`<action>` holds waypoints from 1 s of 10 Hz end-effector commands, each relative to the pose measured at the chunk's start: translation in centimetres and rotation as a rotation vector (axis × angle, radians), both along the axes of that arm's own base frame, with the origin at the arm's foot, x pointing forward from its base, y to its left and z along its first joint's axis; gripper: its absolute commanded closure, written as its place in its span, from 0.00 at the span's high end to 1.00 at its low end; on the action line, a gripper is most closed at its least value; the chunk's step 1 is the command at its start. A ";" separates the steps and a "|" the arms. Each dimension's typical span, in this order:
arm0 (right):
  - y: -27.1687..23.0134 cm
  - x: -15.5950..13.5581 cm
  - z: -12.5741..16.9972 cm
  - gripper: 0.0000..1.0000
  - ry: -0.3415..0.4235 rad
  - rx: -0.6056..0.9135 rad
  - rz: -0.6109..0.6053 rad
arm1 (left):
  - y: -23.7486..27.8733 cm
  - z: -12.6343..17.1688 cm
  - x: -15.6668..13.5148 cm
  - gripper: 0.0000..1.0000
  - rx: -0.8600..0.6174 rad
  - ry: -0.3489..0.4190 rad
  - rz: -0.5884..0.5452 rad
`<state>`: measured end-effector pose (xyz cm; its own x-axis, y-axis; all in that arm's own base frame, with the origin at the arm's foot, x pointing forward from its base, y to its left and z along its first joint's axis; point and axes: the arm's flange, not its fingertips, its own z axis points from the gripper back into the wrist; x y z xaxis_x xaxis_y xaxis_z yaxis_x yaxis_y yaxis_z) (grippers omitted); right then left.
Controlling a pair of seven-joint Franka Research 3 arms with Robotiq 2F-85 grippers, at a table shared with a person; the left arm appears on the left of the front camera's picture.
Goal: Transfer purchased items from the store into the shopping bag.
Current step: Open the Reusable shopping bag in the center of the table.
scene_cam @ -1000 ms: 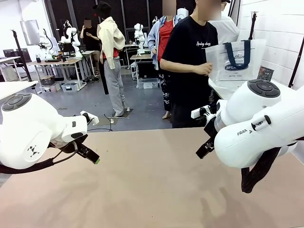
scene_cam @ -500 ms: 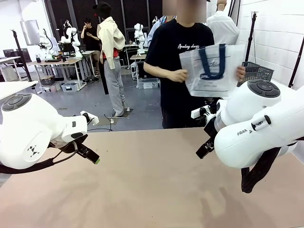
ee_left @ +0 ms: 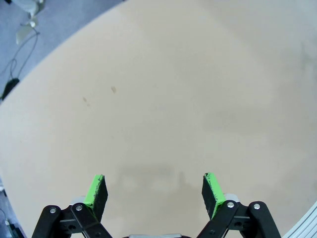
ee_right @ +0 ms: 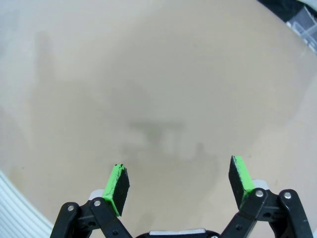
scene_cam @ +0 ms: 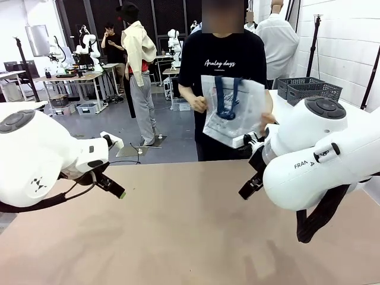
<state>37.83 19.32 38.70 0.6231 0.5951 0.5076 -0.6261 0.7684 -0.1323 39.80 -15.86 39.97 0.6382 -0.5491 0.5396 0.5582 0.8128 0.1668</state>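
Change: the person (scene_cam: 222,59) has stepped from the picture's right to the middle of the table's far edge. The shopping bag (scene_cam: 233,110) has come down from shoulder height to in front of the torso.
Shopping bag: held off the table (scene_cam: 190,237) in the person's hands (scene_cam: 199,105), navy handles hanging over its front. Not yet set down.
Store basket: the dark grey lattice store basket (scene_cam: 309,89) sits on a white side surface (scene_cam: 356,110) beyond the right arm, well apart from the bag. It has come into clearer view as the person moved off it.
Purchased items: cannot be told from here, as the basket's inside is hidden.
Left gripper (ee_left: 154,191): fingers apart, holding nothing, above bare table.
Right gripper (ee_right: 177,181): fingers apart, holding nothing, above bare table.
Arms: barely displaced over the last second.
Task status: judged to be at the start. Bag delivery is in progress and no transfer is possible until bag and basket are within reach.
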 end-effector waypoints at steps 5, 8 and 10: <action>0.5 -2.5 9.4 1.00 0.040 0.059 0.033 | -0.1 6.2 -6.0 1.00 0.154 -0.181 -0.034; -0.8 -2.5 13.3 1.00 0.066 0.114 0.038 | -1.3 7.7 -7.5 1.00 0.243 -0.213 -0.049; -1.6 -1.6 13.4 1.00 0.019 0.100 0.022 | -1.3 6.9 -6.8 1.00 0.218 -0.161 -0.101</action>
<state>35.49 18.34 52.99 0.6401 0.5438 0.5428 -0.6373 0.7704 -0.0203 34.35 -18.19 49.15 0.4723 -0.7297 0.4945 0.5768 0.6800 0.4526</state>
